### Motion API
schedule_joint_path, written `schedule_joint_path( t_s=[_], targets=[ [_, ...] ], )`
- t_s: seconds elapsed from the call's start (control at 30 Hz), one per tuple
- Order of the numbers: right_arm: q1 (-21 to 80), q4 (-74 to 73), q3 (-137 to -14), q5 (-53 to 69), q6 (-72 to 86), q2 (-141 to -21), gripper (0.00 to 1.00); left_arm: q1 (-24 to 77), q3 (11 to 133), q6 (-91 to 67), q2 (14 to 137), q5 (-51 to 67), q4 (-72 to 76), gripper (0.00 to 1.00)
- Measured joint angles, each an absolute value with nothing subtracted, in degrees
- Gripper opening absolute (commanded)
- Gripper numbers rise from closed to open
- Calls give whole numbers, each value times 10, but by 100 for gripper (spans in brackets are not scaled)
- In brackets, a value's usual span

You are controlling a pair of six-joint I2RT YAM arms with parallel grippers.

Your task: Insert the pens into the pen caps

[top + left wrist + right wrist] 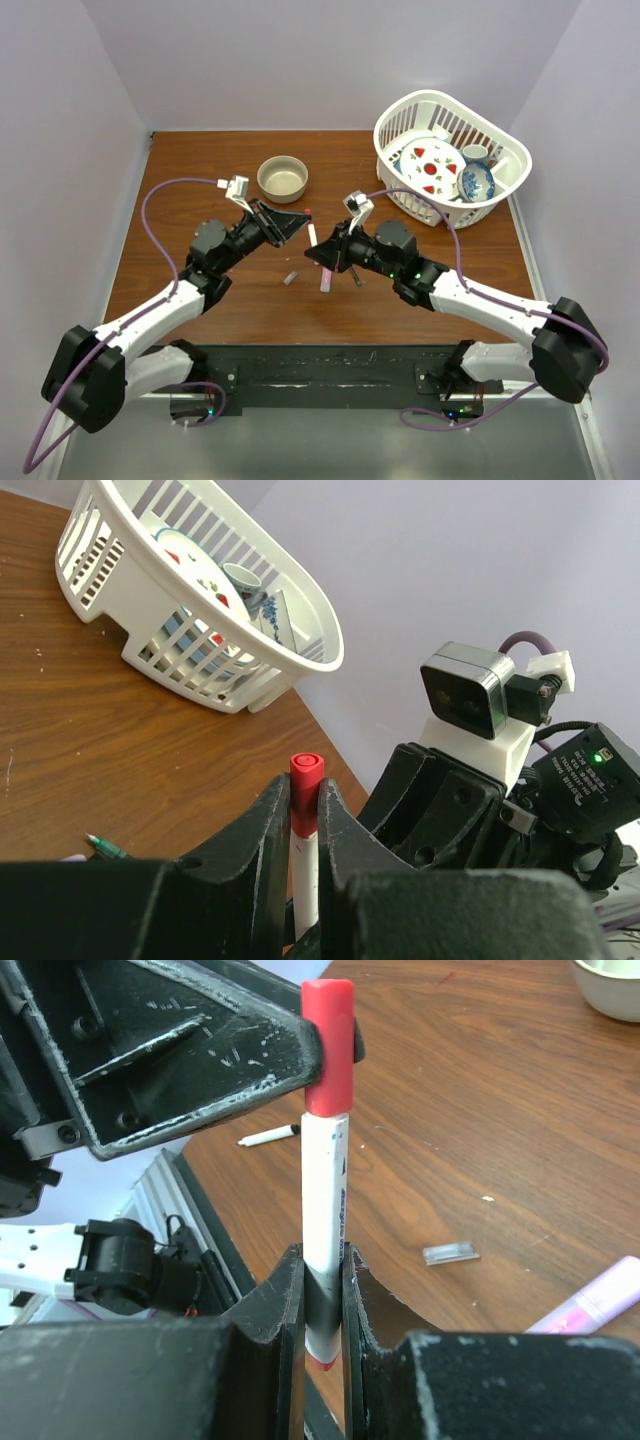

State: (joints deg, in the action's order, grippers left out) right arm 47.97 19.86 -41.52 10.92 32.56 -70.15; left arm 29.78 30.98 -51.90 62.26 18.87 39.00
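Note:
My left gripper [305, 802] is shut on a red pen cap [305, 785]. My right gripper [322, 1270] is shut on the lower end of a white-bodied pen [325, 1190]. The pen stands upright and its top end is inside the red cap [328, 1045], which the left fingers [215, 1055] pinch. In the top view both grippers meet mid-table, left gripper [298, 222] and right gripper [322, 248], above the wood. A pink marker [327, 276], a grey cap [290, 277] and a dark pen [355, 272] lie on the table below them. Another white pen [268, 1137] lies further off.
A tan bowl [283, 178] stands behind the left gripper. A white basket [400, 120] with dishes sits at the back right. The grey cap [450, 1253] lies left and the pink marker [595, 1305] right of the held pen. A green-tipped pen [105, 847] lies on the wood.

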Motion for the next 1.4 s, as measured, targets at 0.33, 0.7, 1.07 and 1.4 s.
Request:
schedule_joint_path(
  t_s=[0.33,0.7,1.07,1.4],
  targets=[
    [485,102,-476,79,281,-728,0,313,310,-498,611,138,350,18],
    [482,116,-481,70,243,-716,0,327,331,-497,565,162,284,60],
    [482,131,-475,101,243,-653,0,327,417,-430,529,150,197,66],
    [482,148,-459,148,252,-628,0,327,442,-397,533,169,177,67]
  ],
)
